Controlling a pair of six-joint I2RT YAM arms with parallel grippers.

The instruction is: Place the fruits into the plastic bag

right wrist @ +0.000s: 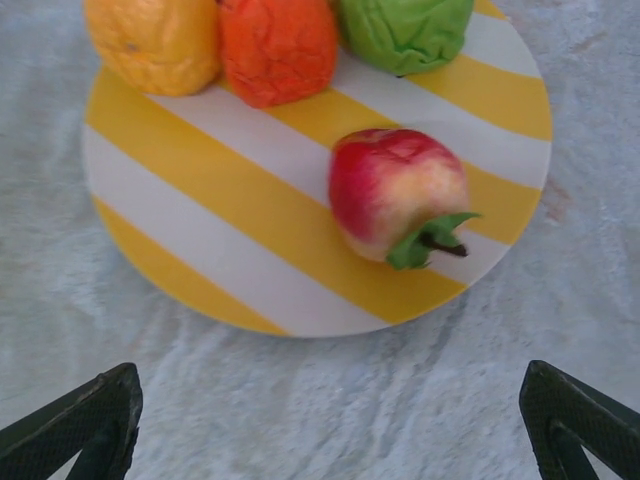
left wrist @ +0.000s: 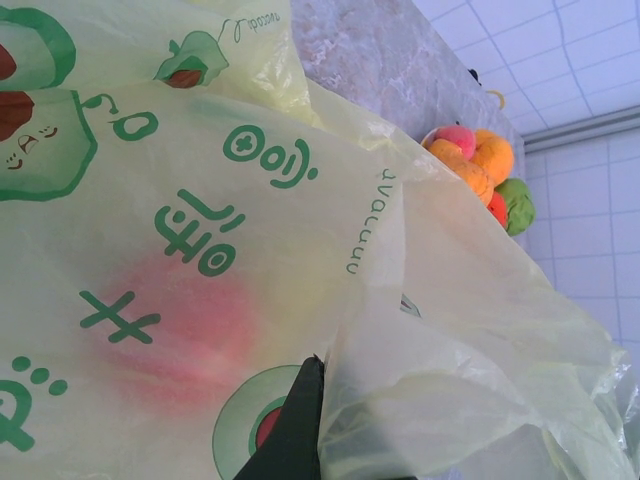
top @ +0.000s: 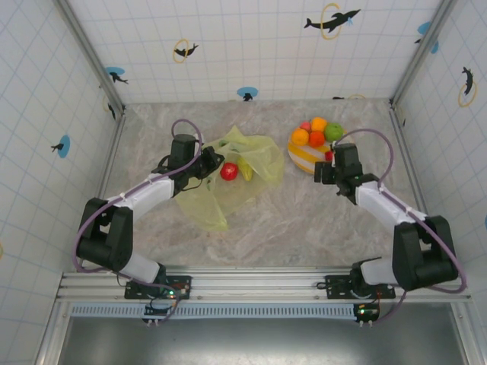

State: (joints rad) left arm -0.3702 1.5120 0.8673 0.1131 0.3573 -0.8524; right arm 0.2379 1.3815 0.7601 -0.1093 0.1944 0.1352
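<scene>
— Several fruits [top: 317,139] wait on the striped plate [right wrist: 200,250]. Which one is easiest?
— The red apple [right wrist: 398,195]. It lies alone near the plate's front edge. My right jaws are spread wide just before it, above the worktop [right wrist: 300,400], and hold nothing.
— How will it handle?
— I judge it light and a little soft, with matte skin, so not slippery. I would take it across the round middle, not by the green leaf.
— And the plastic bag [top: 262,156]?
— Thin and limp. My left jaws pinch its rim and lift the mouth; one red fruit [top: 228,171] lies inside.
</scene>
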